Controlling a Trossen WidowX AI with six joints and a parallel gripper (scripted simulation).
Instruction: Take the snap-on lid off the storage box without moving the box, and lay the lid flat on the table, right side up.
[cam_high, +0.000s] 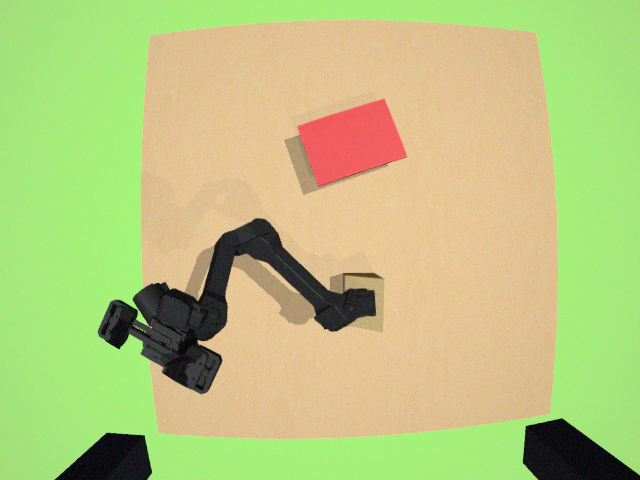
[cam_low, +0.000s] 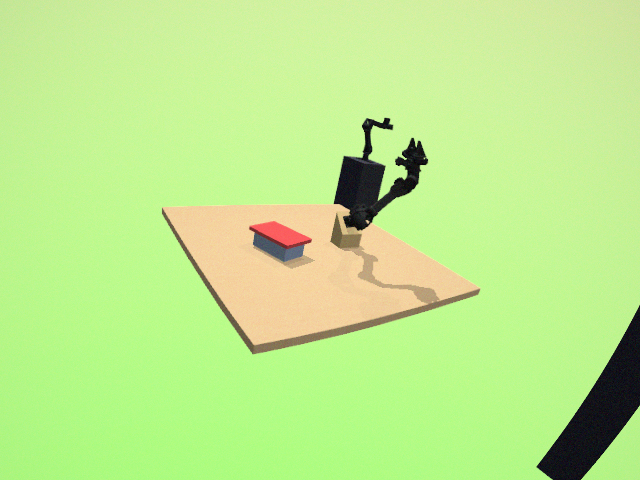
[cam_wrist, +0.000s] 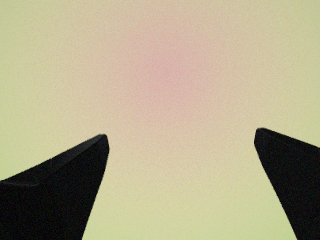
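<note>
The red lid lies flat on top of the blue storage box and overhangs its sides. In the top view the lid hides the box. The box stands on the tan table. My gripper is open and empty. It points upward, high above the table's edge on the arm's side, well away from the lid and box. The wrist view shows only the two dark fingers, wide apart, against a plain background.
The arm stands on a tan wedge-shaped base block. A dark pedestal with a thin jointed black form on it rises behind the table in the exterior view. Black beams show at the frame edges.
</note>
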